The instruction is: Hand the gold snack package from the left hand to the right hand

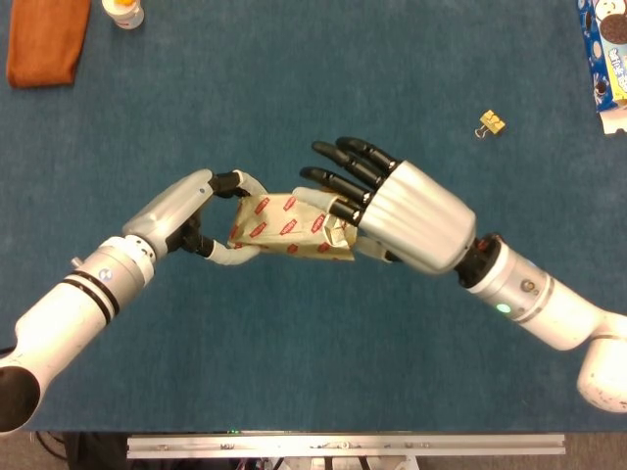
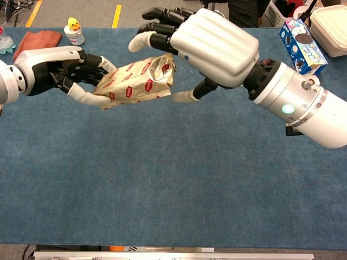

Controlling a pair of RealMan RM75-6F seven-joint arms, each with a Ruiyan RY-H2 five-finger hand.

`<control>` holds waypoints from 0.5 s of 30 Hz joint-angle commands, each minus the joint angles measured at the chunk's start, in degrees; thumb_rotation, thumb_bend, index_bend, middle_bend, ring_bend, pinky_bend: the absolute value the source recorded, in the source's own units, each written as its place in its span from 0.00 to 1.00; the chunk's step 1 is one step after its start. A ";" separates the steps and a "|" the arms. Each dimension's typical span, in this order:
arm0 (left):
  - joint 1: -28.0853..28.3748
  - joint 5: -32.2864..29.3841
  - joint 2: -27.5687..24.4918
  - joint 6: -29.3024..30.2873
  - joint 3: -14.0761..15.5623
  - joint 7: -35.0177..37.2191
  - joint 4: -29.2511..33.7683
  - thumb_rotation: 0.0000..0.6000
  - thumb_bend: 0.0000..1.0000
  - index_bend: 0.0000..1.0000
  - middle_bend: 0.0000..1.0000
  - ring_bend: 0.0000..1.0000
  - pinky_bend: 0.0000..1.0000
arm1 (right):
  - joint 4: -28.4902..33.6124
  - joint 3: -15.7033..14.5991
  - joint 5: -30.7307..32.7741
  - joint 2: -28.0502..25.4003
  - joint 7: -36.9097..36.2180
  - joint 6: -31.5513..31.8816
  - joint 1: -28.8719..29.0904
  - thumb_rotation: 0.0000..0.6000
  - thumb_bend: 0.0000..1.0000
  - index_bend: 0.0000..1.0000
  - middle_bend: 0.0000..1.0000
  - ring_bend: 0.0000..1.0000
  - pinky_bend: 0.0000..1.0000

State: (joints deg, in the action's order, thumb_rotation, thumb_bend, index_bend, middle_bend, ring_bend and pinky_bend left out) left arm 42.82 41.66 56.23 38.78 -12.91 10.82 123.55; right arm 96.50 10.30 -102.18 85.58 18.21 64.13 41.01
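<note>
The gold snack package [image 1: 284, 226] with red labels hangs above the blue table, also seen in the chest view as the package [image 2: 135, 82]. My left hand [image 1: 186, 211] pinches its left end between thumb and fingers; in the chest view the left hand [image 2: 68, 67] shows the same hold. My right hand [image 1: 392, 211] has its fingers spread over the package's right end, thumb below it. From the chest view the right hand [image 2: 209, 46] brackets the package's end without clearly closing on it.
An orange cloth [image 1: 44, 39] and a small bottle [image 1: 122, 10] lie at the far left. A gold binder clip [image 1: 491, 123] sits at the right. A blue cookie box [image 2: 301, 46] and a white container [image 2: 328, 21] stand at the far right.
</note>
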 commanded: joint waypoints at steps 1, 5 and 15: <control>0.38 -0.33 0.32 0.24 0.09 0.15 0.12 1.00 0.34 0.57 0.23 0.21 0.18 | -0.32 0.01 0.45 0.84 0.49 -0.24 0.54 1.00 0.02 0.27 0.23 0.09 0.19; 1.23 -1.07 0.90 0.27 0.29 0.32 0.36 1.00 0.34 0.57 0.23 0.21 0.18 | -0.98 0.07 1.08 2.12 0.29 -0.55 1.48 1.00 0.09 0.29 0.23 0.09 0.19; 2.69 -2.18 1.26 0.78 1.02 0.10 0.72 1.00 0.34 0.56 0.23 0.21 0.18 | -3.35 0.00 1.27 4.66 -1.01 0.72 2.97 1.00 0.20 0.60 0.35 0.16 0.20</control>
State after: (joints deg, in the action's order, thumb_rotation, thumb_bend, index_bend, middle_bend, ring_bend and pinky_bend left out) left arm 45.49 39.51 57.48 39.53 -11.91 10.90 124.27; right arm 93.40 10.40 -100.78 89.99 17.39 64.64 43.85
